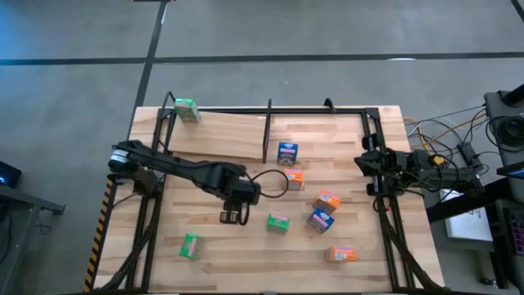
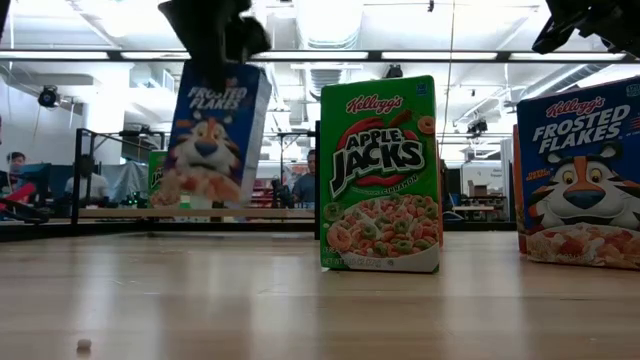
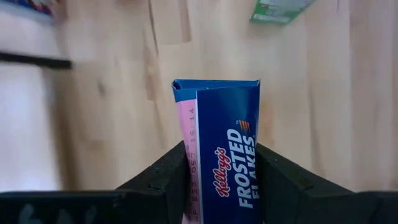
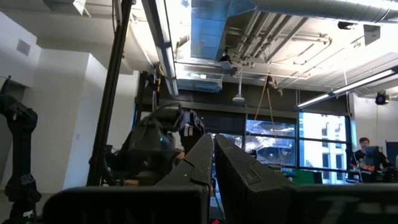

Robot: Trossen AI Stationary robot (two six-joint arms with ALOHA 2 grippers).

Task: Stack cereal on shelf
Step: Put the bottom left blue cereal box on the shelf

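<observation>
Left tool (image 3: 219, 186) clamped on a blue Frosted Flakes box (image 3: 225, 152), fingers (image 3: 161, 180) pressing both broad sides, box raised clear of the bench (image 1: 246, 262) in the low view, hanging just left of an upright green Apple Jacks box (image 2: 380, 172). From above, positioned near mid-bench, front of the shelf (image 1: 221, 135), left arm stretched in from the left edge. Right tool (image 4: 213, 158) fully closed on nothing, fingers pressed together, pointed up toward the ceiling, parked at the bench's right edge. On the shelf plank: one green box (image 1: 187, 109) at the far left corner, left of the black divider rod (image 1: 268, 131). Just off the plank's front edge, right of the divider: a blue box (image 1: 287, 152), with an orange box (image 1: 294, 178) close beside it. Scattered over the open bench: a green box (image 1: 277, 222) just right of the left tool, another green box (image 1: 191, 246) nearer the front left, an orange box (image 1: 327, 200) touching a blue box (image 1: 320, 219) toward the right, and a further orange box (image 1: 341, 255) lying flat near the front right. Second Frosted Flakes box (image 2: 580, 180) visible at the right edge of the low view.
</observation>
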